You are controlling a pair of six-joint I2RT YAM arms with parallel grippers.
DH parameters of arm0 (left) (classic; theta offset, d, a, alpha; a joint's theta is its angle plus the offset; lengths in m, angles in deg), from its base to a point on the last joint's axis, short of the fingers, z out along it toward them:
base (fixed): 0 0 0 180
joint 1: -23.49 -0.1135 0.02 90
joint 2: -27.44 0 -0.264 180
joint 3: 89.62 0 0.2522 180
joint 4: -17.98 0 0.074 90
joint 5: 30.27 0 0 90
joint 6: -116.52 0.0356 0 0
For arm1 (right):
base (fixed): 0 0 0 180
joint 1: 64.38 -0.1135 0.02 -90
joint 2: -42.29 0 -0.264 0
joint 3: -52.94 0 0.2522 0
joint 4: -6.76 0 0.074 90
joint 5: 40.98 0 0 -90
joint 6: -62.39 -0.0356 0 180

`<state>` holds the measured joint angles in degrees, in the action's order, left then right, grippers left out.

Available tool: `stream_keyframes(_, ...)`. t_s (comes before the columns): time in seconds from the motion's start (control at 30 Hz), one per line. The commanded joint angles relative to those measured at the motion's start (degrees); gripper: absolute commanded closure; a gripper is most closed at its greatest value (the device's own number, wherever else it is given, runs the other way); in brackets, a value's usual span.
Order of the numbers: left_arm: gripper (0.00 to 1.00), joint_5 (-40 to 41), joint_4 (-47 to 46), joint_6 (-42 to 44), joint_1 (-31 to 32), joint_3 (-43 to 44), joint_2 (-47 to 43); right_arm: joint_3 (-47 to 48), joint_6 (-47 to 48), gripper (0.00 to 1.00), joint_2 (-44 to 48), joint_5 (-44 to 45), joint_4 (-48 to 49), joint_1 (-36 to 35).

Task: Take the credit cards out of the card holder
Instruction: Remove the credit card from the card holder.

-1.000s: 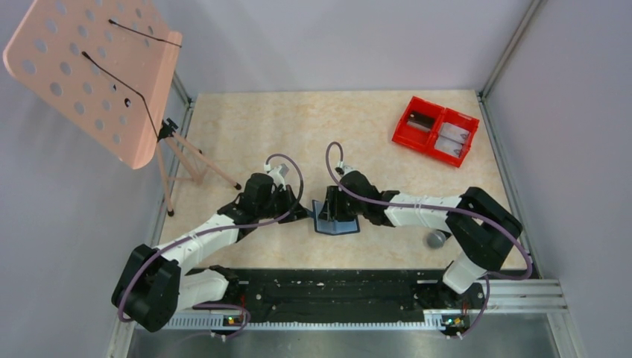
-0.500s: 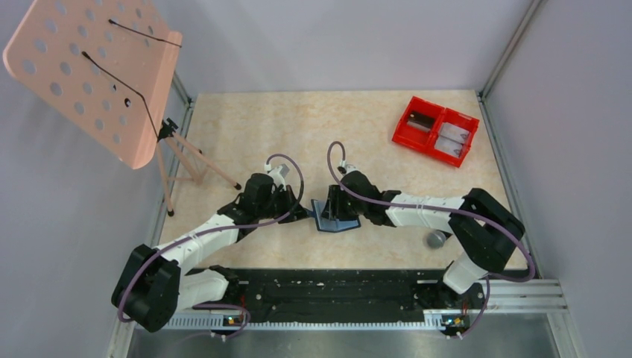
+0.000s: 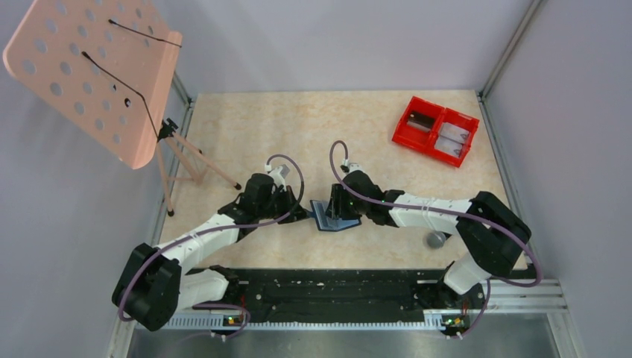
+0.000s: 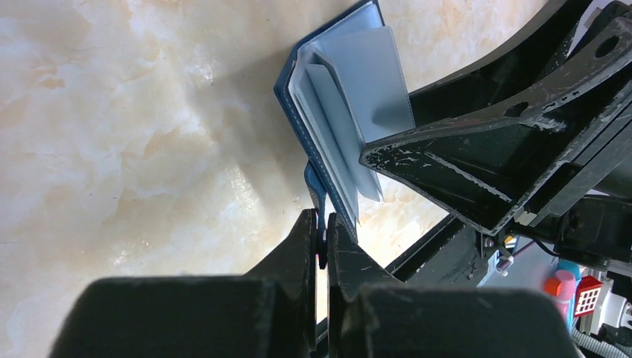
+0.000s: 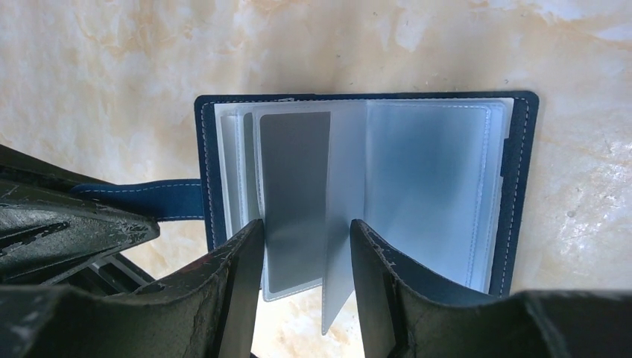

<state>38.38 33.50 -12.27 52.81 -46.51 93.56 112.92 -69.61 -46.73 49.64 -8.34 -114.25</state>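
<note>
The navy card holder (image 3: 333, 217) lies spread on the table between both arms, its pale blue-grey sleeves fanned up (image 4: 350, 89). My left gripper (image 4: 322, 224) is shut on the holder's blue strap (image 4: 314, 183) at its left side (image 3: 304, 212). My right gripper (image 5: 305, 227) is open above the holder (image 5: 514, 186), with one finger on each side of a sleeve. That sleeve holds a grey credit card (image 5: 294, 194), and a loose pale leaf stands upright beside it. Nothing is pinched between these fingers.
A red two-compartment bin (image 3: 436, 130) at the far right holds flat dark and pale grey pieces. A grey ball (image 3: 436, 239) lies by the right arm's elbow. A pink perforated stand (image 3: 97, 74) on tripod legs (image 3: 194, 160) fills the left side.
The right wrist has shifted slightly to the right over the holder. The left gripper has stayed shut on the strap without moving.
</note>
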Motion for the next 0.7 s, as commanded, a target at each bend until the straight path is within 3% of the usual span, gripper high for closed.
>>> stream_keyframes(0.0, 1.0, 0.21, -0.35, 1.43, 0.08, 1.21, 0.42, 1.6, 1.59, 0.54, 1.74, 2.71, -2.21, 0.12)
stream_keyframes(0.67, 1.0, 0.29, 0.69, 2.31, 0.1, 1.67, -0.19, 4.76, 5.58, 0.47, 2.54, 7.99, -8.57, 0.78)
